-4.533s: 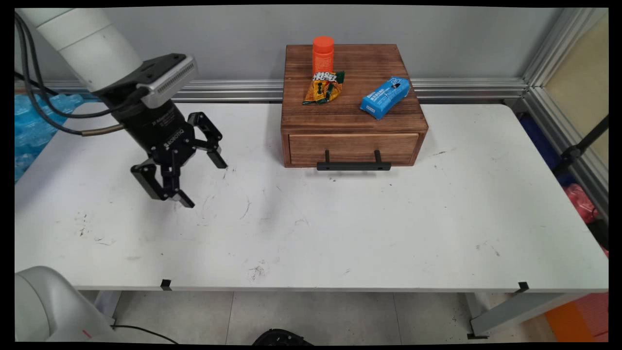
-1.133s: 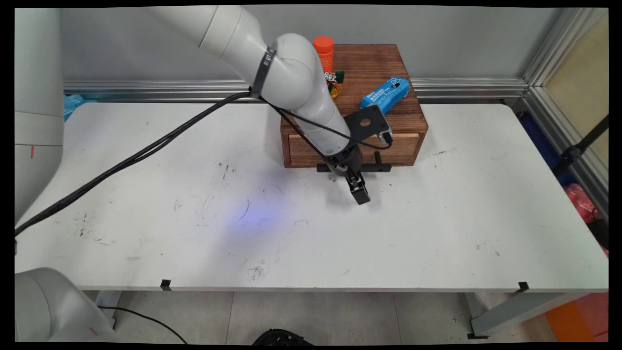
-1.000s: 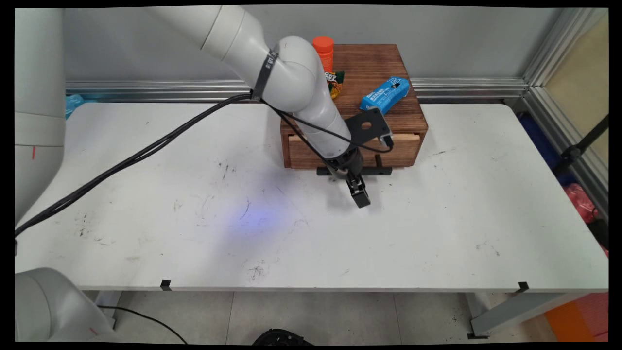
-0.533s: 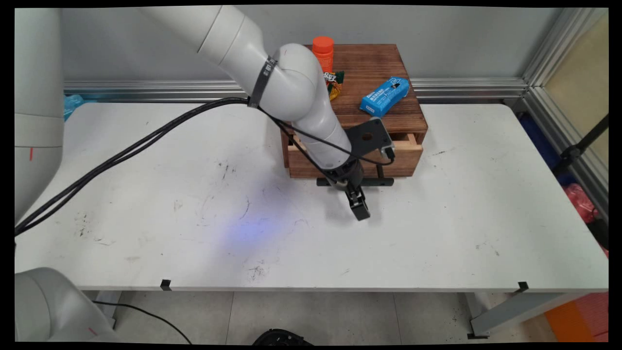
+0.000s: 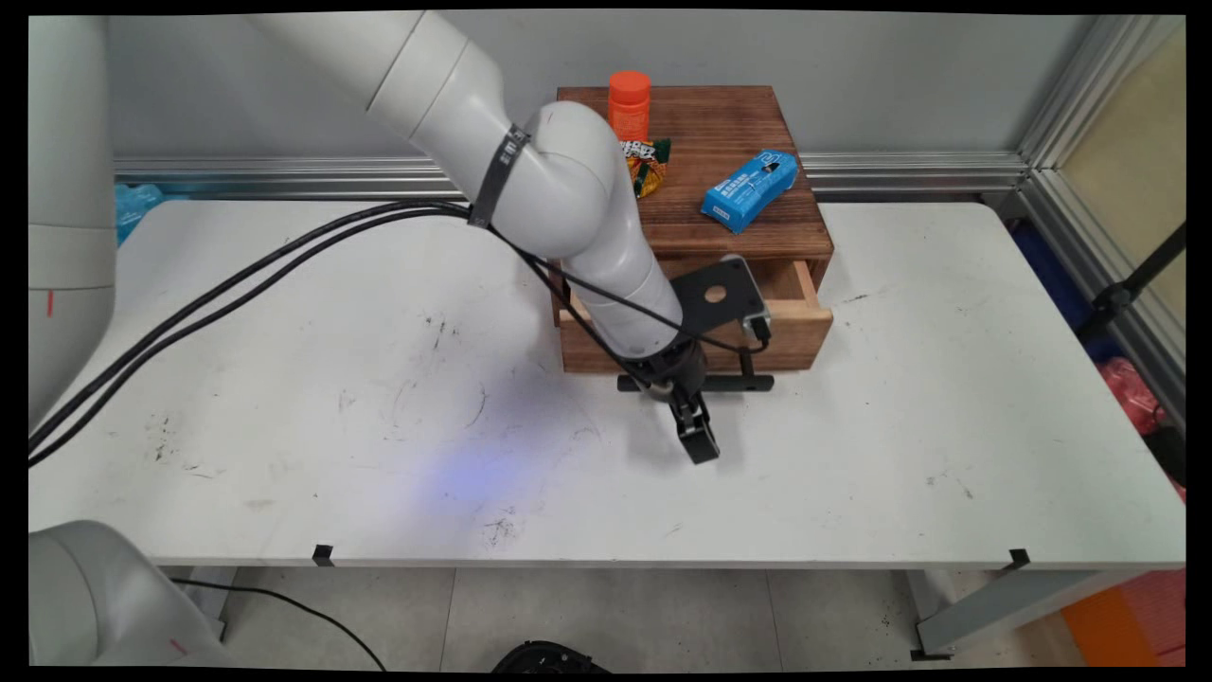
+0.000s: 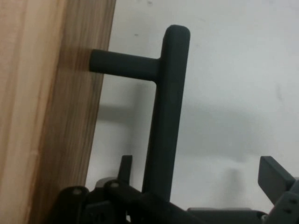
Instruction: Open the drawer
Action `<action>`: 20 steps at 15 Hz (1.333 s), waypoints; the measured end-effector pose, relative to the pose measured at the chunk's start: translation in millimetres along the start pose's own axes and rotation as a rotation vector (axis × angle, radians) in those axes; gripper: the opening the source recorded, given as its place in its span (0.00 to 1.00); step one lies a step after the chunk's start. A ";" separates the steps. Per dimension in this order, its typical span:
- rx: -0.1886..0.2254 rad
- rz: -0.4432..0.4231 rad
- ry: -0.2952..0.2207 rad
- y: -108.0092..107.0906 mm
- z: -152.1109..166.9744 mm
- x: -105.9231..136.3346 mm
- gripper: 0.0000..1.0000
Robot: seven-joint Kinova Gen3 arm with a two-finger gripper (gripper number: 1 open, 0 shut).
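Drawer box point(image 5: 748, 237) – stained, grainy wood; handle point(image 6: 166, 116) matt black; table point(image 5: 900, 417) – scuffed matt white.

Even, bright light; soft shadows; slightly soft close-up.

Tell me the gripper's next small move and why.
Probably pull the handle slightly further toward the near edge of the table: the open gripper straddles its bar, and the drawer is only partly out.

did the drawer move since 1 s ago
Yes. The drawer has slid out toward the table's near edge. Against the wooden box, which stayed put, its front now stands well forward, with the gripper at the black handle.
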 end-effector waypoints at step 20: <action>-0.073 0.096 -0.008 86.4 -12.9 -13.4 1.00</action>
